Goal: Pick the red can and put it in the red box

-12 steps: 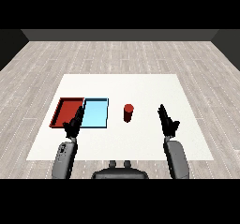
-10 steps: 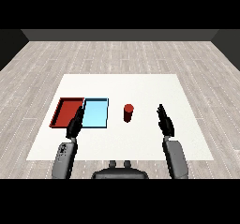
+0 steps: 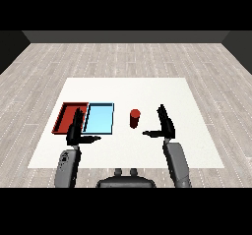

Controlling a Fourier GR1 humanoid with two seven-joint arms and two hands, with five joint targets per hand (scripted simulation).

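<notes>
Fingers: those of the right black hand (image 3: 166, 125) are straight and spread wide, thumb jutting toward the centre, holding nothing; those of the left black hand (image 3: 75, 130) are likewise straight and open, thumb jutting toward the centre, holding nothing.

Task item: small red cylindrical can (image 3: 135, 118), upright on the flat white surface (image 3: 197, 145), between the right hand and the trays. It is near the right hand's thumb but apart from it; no contact shows.

Destination: shallow red rectangular tray (image 3: 67, 115), at the left end of the pair. Nothing can be seen in it. The left hand overlaps its near right corner in this view; whether it touches the tray or is above it cannot be told.

Progress: by these signs the task is at its opening. Nothing is grasped, nothing lifted, nothing placed. Left to do, as judged: bring the right hand to the can, curl round it, carry it leftward, set it in the red tray.

Other items: shallow light blue rectangular tray (image 3: 100, 119), just beside the red one on its right, and likewise with nothing seen in it. Grey plank floor (image 3: 128, 57) beyond the surface.

Obstructions: the light blue tray lies directly between can and red tray, so the carry probably must pass over it. The left hand at the red tray's corner may crowd the drop point. Otherwise no object stands between the right hand and the can.
</notes>
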